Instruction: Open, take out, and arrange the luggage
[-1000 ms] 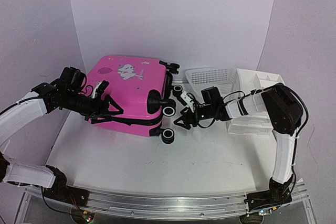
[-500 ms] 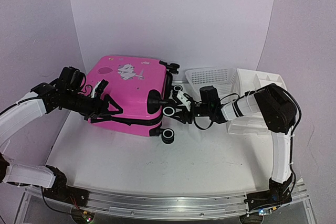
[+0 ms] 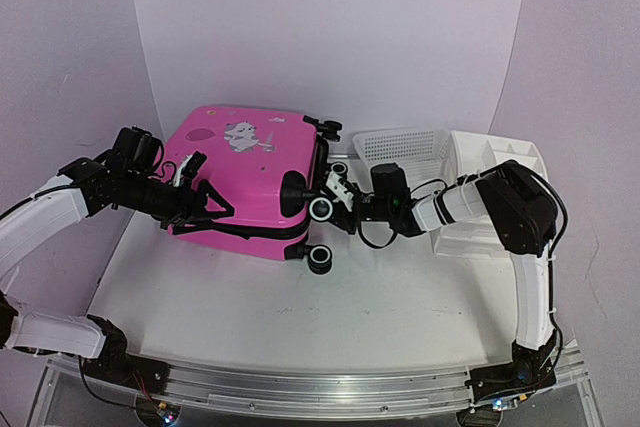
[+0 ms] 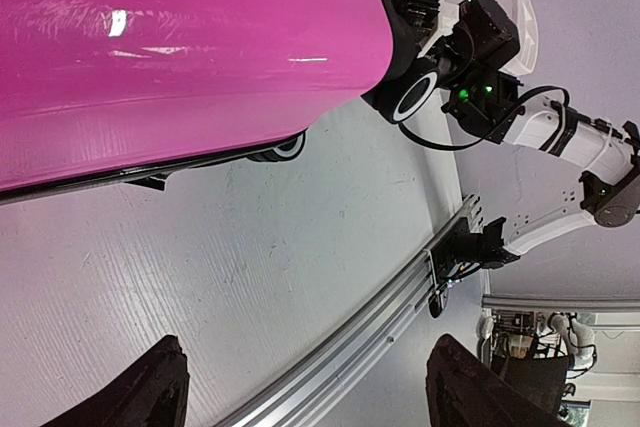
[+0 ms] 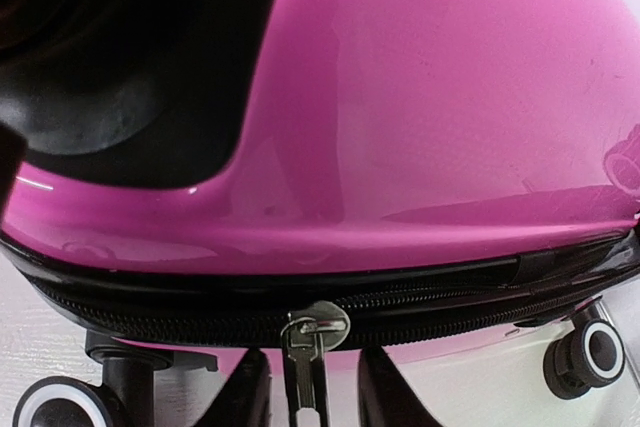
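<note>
The hot-pink luggage (image 3: 245, 172) lies flat at the back left, closed, with its black wheels (image 3: 320, 209) facing right. My right gripper (image 3: 335, 197) is at that wheel end. In the right wrist view its fingers (image 5: 245, 392) stand either side of the metal zipper pull (image 5: 305, 347), which hangs from the black zipper (image 5: 450, 292); a narrow gap shows on each side, and my right gripper (image 5: 310, 362) is closing. My left gripper (image 3: 205, 199) hovers clear of the luggage's left front side. In the left wrist view my left gripper (image 4: 320, 397) is open and empty below the pink shell (image 4: 180, 47).
A white mesh basket (image 3: 400, 144) and a white drawer organizer (image 3: 490, 162) stand at the back right, just behind my right arm. A second wheel (image 3: 319, 258) sticks out at the luggage's front corner. An aluminium rail (image 3: 300, 382) runs along the near edge.
My right gripper has moved left, up to the luggage's wheel end, and its jaws have narrowed around the zipper pull. The left arm and the luggage have not moved.
</note>
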Available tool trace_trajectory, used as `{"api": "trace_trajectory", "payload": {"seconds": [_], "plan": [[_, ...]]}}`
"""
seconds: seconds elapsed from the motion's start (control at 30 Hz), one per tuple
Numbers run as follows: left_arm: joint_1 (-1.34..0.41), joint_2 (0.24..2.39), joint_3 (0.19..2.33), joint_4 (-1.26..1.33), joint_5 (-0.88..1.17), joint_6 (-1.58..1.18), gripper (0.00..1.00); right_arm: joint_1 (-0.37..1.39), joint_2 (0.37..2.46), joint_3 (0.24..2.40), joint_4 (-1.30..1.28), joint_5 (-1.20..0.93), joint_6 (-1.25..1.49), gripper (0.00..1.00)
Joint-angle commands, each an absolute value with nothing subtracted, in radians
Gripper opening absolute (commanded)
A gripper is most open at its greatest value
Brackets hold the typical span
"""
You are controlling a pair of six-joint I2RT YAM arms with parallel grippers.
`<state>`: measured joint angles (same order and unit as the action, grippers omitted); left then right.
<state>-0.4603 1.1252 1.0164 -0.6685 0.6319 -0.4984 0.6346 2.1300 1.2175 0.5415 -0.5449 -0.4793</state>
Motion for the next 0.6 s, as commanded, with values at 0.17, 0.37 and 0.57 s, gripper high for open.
{"api": "trace_trajectory", "payload": {"seconds": [0.17,0.37,0.57], "plan": [[-0.465,1.100,1.015,-0.621,0.630,-0.483,0.82,0.650,2.102,1.227,0.603,-0.507,-0.414,0.06],[-0.465,1.110,1.013,-0.620,0.623,-0.478,0.82,0.649,2.061,1.200,0.603,-0.516,-0.225,0.00],[-0.465,1.118,1.011,-0.616,0.625,-0.474,0.82,0.644,2.039,1.227,0.526,-0.700,0.040,0.00]]}}
